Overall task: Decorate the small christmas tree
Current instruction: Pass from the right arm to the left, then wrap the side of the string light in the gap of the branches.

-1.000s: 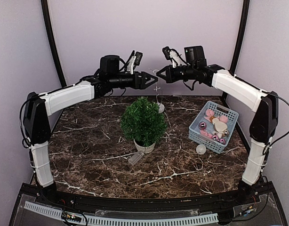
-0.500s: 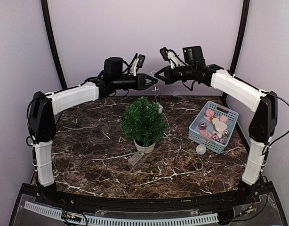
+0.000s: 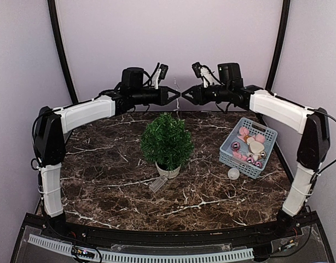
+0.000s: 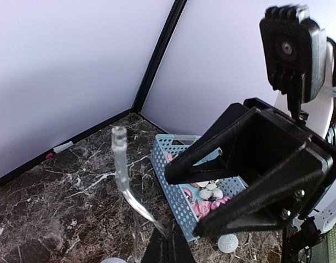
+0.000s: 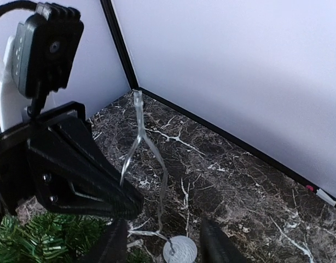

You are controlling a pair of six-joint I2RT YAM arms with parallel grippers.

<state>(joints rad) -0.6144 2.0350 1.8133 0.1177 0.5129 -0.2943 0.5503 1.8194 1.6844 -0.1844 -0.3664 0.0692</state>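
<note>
Right now you look to be mid-handover, high over the back edge of the table (image 3: 102, 164). Your left gripper (image 3: 177, 94) is clamped on a clear wire (image 4: 121, 164) with a small clear-white ball (image 5: 179, 251) dangling from it. Your right gripper (image 3: 185, 95), nose to nose with it, has fingers parted and grips nothing. The tree (image 3: 167, 141) stands in its pot mid-table, below them. Next, I'd judge: lower the left arm and hook the wire over a branch, right arm kept clear.

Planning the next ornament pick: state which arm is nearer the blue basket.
Right. The right arm runs close behind the blue basket; the left arm lies beyond the small christmas tree from it, left gripper shut on a clear strand.
</note>
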